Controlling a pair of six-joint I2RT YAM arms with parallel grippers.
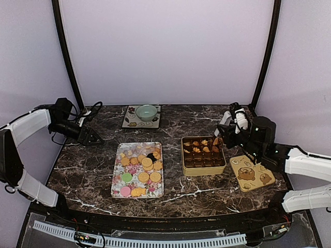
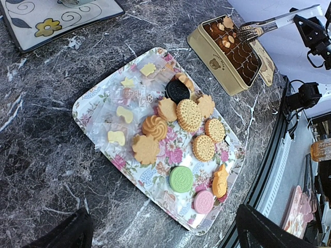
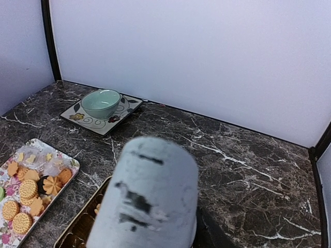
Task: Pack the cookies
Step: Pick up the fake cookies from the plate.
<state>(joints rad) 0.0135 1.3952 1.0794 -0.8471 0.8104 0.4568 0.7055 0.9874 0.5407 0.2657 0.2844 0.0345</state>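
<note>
Cookies [image 2: 189,114] on tray [image 2: 83,106], wrapper lettering [image 2: 135,94] unreadable

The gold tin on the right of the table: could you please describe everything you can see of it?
The gold tin is a rectangular, metal-looking box. It is open and sits flat on the marble table, right of the floral tray. A small bear emblem marks one side wall. Inside is a brown divided insert. Golden cookies fill some far compartments, and the near ones look unfilled. A tan bear-printed panel, likely its lid, lies beside it on the right. The tongs reach over its far right corner, but contact is unclear.
</note>
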